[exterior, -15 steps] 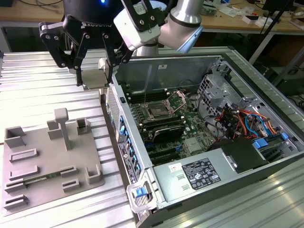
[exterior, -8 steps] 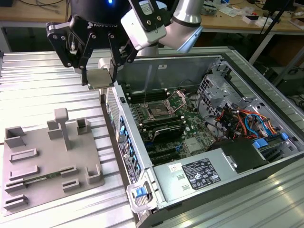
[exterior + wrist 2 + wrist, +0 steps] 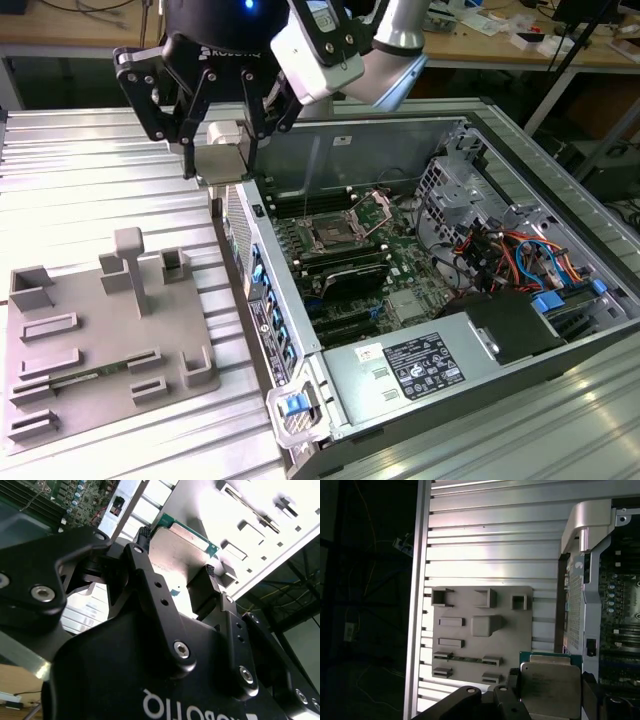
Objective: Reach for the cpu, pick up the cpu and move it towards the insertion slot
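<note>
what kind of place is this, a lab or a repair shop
Probably a robotics lab: an opened computer case lies on a ribbed metal table, a gripper holds a cpu, and cluttered workbenches stand behind.

A: The light is bright from above; glare lies on the table.
B: Yes, the tray is washed out, and the gripper looks dark but sharp.
</note>
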